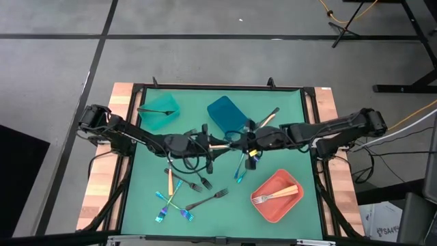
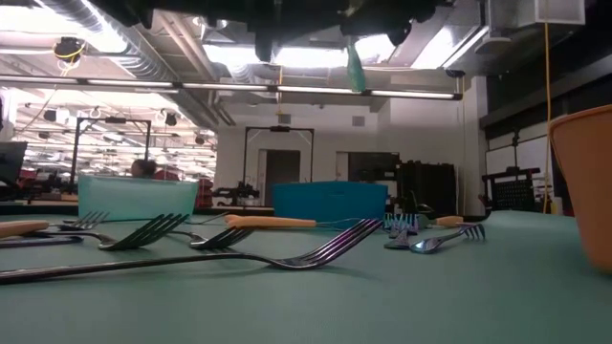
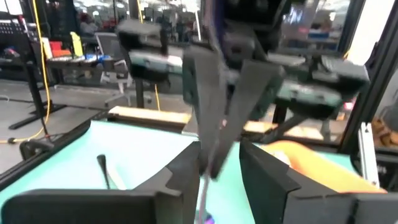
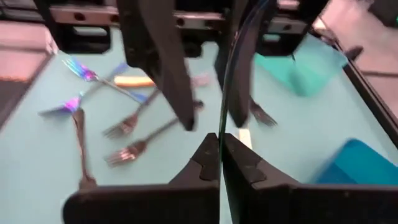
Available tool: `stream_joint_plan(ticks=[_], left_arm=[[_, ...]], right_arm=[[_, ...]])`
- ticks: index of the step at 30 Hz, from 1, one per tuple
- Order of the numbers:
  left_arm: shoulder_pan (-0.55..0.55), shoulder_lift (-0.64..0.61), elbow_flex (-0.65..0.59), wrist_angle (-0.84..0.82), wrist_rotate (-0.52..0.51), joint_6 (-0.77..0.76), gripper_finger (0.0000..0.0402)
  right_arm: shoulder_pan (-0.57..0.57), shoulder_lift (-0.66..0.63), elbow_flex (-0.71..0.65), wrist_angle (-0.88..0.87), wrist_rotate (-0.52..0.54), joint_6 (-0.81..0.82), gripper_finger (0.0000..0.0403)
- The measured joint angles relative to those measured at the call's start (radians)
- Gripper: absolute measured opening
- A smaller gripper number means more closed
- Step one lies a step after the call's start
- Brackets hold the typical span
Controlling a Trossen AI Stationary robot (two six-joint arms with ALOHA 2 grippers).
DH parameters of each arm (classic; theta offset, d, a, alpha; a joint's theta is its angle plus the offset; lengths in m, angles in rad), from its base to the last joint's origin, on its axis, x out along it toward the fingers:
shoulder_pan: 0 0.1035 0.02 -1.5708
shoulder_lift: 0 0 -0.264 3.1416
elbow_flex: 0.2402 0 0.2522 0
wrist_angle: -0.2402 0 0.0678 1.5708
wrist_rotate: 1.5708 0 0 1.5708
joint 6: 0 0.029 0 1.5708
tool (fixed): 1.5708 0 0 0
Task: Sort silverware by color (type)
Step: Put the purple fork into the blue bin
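Pinching a blue-teal fork (image 4: pixel 225 93), the right tool (image 4: pixel 220 149) faces the parted, empty left tool (image 3: pixel 219 163).

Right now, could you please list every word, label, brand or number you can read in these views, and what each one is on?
None can be read for certain.
The white box at the high view's lower right edge carries dark lettering, too small to read.

bins (image 1: pixel 158 109): 3 | arms (image 1: pixel 130 137): 2 | forks (image 1: pixel 206 199): too overlapped to count
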Motion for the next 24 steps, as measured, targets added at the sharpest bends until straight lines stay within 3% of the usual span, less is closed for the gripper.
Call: stream_joint_plan(ticks=[5,10,17,24], left_arm=[[0.000,0.000,0.000,-0.068,0.001,-0.001,0.0109],[0.000,0.000,0.000,-0.131,0.002,-0.002,0.0109],[0.000,0.000,0.000,-0.140,0.002,-0.003,0.0109],[0.000,0.000,0.000,-0.140,0.002,-0.003,0.0109]], right_arm=[[-0.052,0.000,0.071,-0.160,0.016,-0.002,0.0000],[-0.177,0.000,0.095,-0.282,0.004,-0.004,0.0000],[-0.409,0.042,0.096,-0.329,-0.169,-0.013,0.0000],[-0.583,0.174,0.096,-0.328,-0.373,-0.014,0.0000]])
